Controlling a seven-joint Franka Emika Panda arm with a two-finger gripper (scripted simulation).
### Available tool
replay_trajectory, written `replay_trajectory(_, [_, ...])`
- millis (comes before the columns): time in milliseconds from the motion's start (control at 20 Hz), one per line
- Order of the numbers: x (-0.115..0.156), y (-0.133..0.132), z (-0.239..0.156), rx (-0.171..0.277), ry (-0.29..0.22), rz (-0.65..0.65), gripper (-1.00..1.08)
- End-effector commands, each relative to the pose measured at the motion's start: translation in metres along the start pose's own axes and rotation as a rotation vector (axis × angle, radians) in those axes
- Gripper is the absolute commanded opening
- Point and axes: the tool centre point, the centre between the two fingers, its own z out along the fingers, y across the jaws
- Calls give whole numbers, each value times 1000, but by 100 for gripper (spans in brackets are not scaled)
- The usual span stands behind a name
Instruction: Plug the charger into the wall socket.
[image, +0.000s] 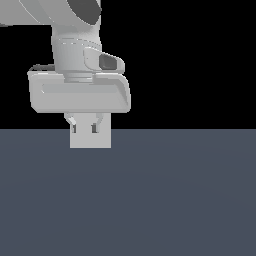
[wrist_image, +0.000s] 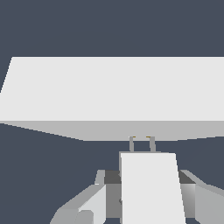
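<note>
My gripper (wrist_image: 147, 183) is shut on the charger (wrist_image: 149, 192), a small white block held between the two fingers (wrist_image: 89, 205). Its two thin prongs (wrist_image: 131, 143) point at the wall socket (wrist_image: 109, 89), a large light-grey panel just ahead. The prong tips reach the panel's near face, where tiny orange marks show. In the exterior view my gripper (image: 85, 130) hangs low over the floor right in front of the wall socket (image: 90, 142). There the charger cannot be told apart from the panel behind it.
A flat dark blue-grey floor (image: 175, 200) spreads around the panel. The white arm and hand body (image: 80, 92) fill the exterior view's upper left. Black background lies beyond.
</note>
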Motion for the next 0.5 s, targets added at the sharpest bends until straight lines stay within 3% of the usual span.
replay_trajectory(0, [7,0,2,0,0,0,-100])
replay_trajectory(450, [10,-1,3,0,1,0,-100])
